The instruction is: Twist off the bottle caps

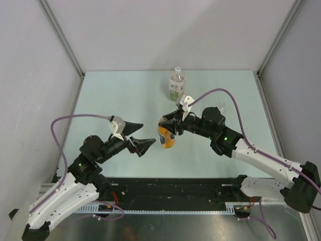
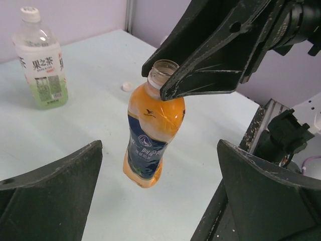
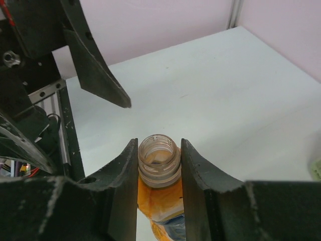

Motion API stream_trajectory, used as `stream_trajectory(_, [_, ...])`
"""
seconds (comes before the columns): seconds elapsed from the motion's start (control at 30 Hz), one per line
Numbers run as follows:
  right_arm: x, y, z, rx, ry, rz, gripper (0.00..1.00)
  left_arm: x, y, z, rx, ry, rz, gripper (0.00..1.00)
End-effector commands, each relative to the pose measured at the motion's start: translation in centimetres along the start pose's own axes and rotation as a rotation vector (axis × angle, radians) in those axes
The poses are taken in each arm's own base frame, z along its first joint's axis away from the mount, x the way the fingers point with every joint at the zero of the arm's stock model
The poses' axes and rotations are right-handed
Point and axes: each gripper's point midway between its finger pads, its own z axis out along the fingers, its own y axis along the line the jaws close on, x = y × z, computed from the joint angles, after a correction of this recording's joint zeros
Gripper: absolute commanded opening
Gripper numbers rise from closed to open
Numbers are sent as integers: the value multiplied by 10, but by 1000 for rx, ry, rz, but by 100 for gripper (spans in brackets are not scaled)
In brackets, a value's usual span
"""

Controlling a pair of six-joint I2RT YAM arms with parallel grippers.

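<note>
An orange drink bottle [image 2: 153, 135] with a dark blue label hangs tilted, and its base is well clear of the table. Its threaded neck [image 3: 159, 156] is bare, with no cap on it. My right gripper [image 3: 158, 145] is shut on that neck, one finger on each side. My left gripper [image 1: 148, 132] stands wide open just left of the bottle, touching nothing. One whitish bottle cap [image 2: 127, 86] lies loose on the table behind the bottle. A green tea bottle [image 2: 42, 65] stands upright at the back with its white cap [image 2: 30, 13] on.
The pale table [image 1: 125, 95] is walled in on three sides. The tea bottle [image 1: 176, 83] stands near the back wall. A small clear thing [image 1: 221, 106] sits behind my right arm. A black rail [image 1: 175, 193] runs along the near edge.
</note>
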Motion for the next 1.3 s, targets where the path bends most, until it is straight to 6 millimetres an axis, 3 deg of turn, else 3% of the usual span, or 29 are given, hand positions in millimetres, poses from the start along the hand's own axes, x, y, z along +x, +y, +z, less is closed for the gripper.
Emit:
stream_trajectory(0.0, [-39, -3, -1, 16, -127, -83, 0, -12, 5, -7, -33, -59, 49, 99])
stream_trajectory(0.33, [-33, -8, 10, 26, -162, -89, 0, -7, 7, -10, -39, -57, 62, 99])
stream_trajectory(0.57, [-28, -20, 29, 36, -200, -84, 0, -19, 5, -13, -44, -62, 71, 99])
stream_trajectory(0.77, [-23, -41, 46, 50, -251, -37, 0, -29, 7, -18, -64, -58, 113, 99])
stream_trajectory(0.97, [-19, -70, 61, 66, -336, -1, 5, -26, 12, -23, -95, -57, 115, 99])
stream_trajectory(1.27, [8, -97, 82, 95, -414, -18, 14, -28, 13, -30, -109, -82, 107, 99])
